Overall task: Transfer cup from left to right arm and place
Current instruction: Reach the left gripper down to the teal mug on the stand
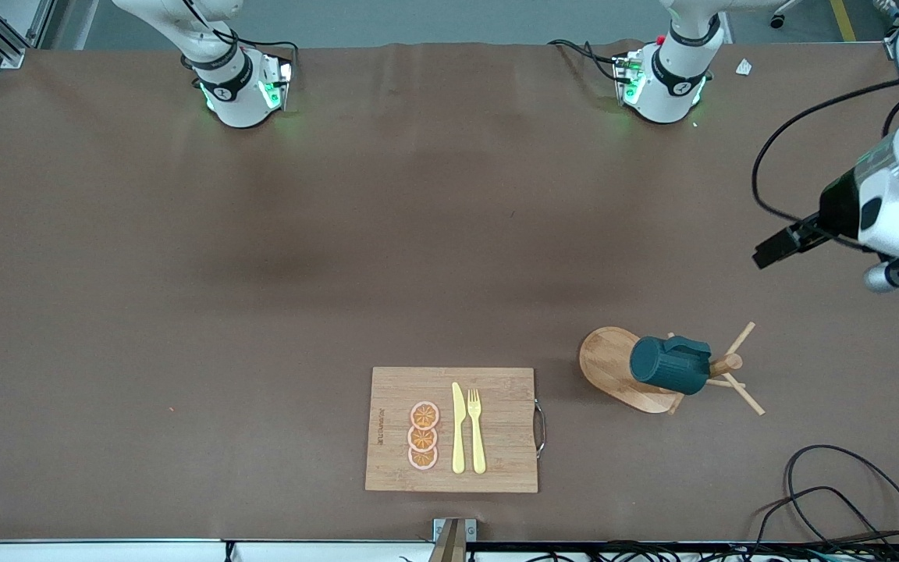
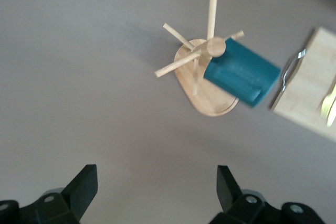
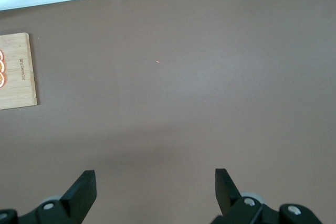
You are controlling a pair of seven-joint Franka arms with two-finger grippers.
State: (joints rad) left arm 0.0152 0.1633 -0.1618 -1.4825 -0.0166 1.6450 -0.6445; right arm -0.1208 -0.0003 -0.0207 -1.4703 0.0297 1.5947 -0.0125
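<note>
The dark teal cup (image 1: 668, 364) hangs tilted on its side on a peg of the wooden peg rack (image 1: 609, 367), toward the left arm's end of the table. It also shows in the left wrist view (image 2: 241, 74) on the rack (image 2: 210, 100). My left gripper (image 1: 769, 251) is open and empty, up over bare table at the left arm's end, well apart from the rack; its jaws stand wide in the left wrist view (image 2: 157, 182). My right gripper (image 3: 156, 184) is open and empty over bare brown table. I cannot make it out in the front view.
A wooden cutting board (image 1: 496, 429) lies near the front camera, with a yellow knife (image 1: 458, 428), a yellow fork (image 1: 477, 429) and three orange slices (image 1: 423, 435) on it. Black cables (image 1: 847, 499) lie at the table's corner near the left arm's end.
</note>
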